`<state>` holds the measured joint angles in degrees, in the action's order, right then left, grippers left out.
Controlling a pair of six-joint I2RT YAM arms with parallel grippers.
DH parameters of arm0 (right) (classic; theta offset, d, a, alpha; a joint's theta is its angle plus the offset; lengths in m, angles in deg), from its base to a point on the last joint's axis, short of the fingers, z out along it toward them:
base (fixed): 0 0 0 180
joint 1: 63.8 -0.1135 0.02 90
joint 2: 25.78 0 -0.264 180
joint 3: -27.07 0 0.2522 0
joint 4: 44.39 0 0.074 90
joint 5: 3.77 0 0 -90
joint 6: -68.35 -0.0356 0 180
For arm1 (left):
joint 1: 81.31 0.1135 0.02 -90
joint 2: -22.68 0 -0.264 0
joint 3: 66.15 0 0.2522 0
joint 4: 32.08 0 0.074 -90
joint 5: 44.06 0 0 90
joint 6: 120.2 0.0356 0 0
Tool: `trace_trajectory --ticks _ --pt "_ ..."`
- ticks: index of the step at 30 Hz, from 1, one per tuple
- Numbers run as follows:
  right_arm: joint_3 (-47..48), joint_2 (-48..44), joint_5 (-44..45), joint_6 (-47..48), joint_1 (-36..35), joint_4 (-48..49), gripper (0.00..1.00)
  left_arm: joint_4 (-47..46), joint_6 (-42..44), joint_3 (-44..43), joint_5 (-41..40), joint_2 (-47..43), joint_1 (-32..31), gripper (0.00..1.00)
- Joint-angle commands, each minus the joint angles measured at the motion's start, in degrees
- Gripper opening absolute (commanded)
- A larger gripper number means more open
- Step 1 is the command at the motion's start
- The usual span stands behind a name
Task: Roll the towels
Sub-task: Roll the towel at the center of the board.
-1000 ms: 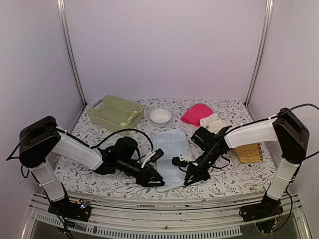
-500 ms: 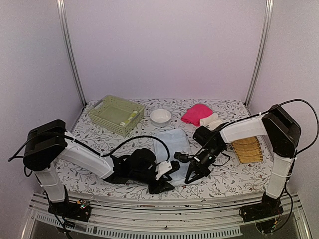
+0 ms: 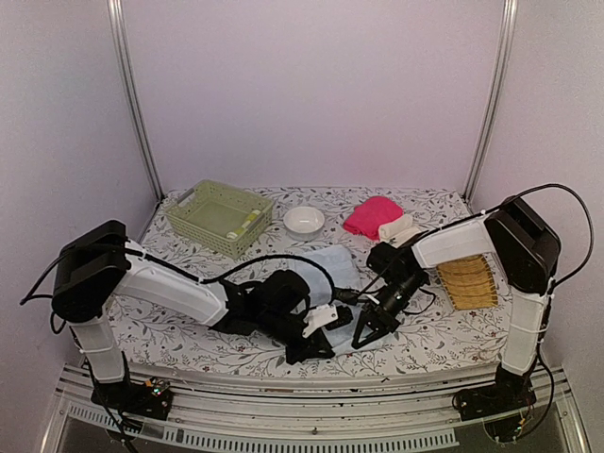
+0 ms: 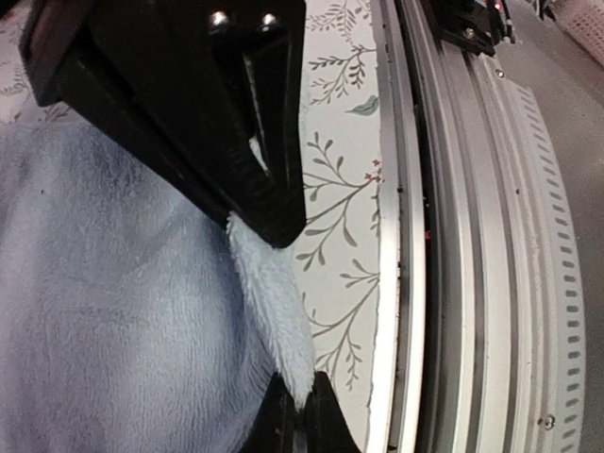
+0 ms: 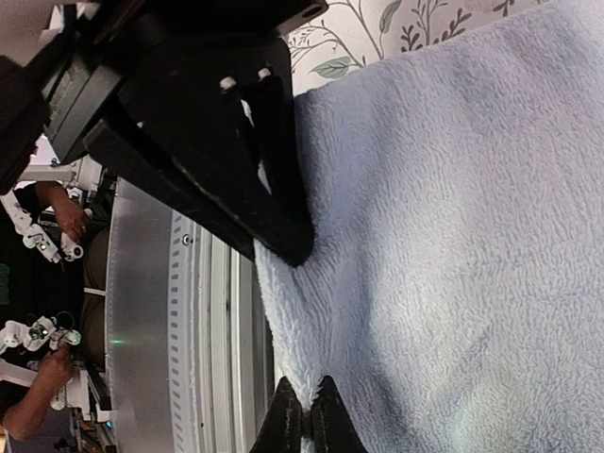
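Floral table bears a soft, limp blue towel. Left pincer and right pincer clamp its near corners, sensibly

Blue towel's near edge buried under both grippers

From above, only the far part of the pale blue towel and a near part between the grippers show. Its near edge lies under the left gripper and the right gripper, whose fingertips are too small there to make out. Both wrist views cut the towel off at their borders. The right arm covers a corner of the yellow tray. The small items in the green basket are too tiny to name.
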<state>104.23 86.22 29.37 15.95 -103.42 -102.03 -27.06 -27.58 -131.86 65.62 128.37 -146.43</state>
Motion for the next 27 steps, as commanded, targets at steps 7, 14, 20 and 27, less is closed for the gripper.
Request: trace_trajectory --ticks 7,14,20,27 --pt "4.6 7.5 -4.1 5.0 1.7 -11.6 0.04 18.9 0.6 -8.4 20.8 4.9 7.2 0.00" --pt "4.9 12.1 -2.5 2.0 2.9 -9.9 0.03 19.4 -2.9 -11.1 17.1 10.6 9.7 0.01" --pt "5.4 15.2 -1.2 -1.8 3.6 -8.7 0.03 19.4 -3.3 -8.4 12.7 9.8 9.7 0.12" --pt "6.4 17.1 -0.1 -4.1 3.6 -9.2 0.03 10.8 -1.4 2.1 -4.6 -5.3 4.7 0.37"
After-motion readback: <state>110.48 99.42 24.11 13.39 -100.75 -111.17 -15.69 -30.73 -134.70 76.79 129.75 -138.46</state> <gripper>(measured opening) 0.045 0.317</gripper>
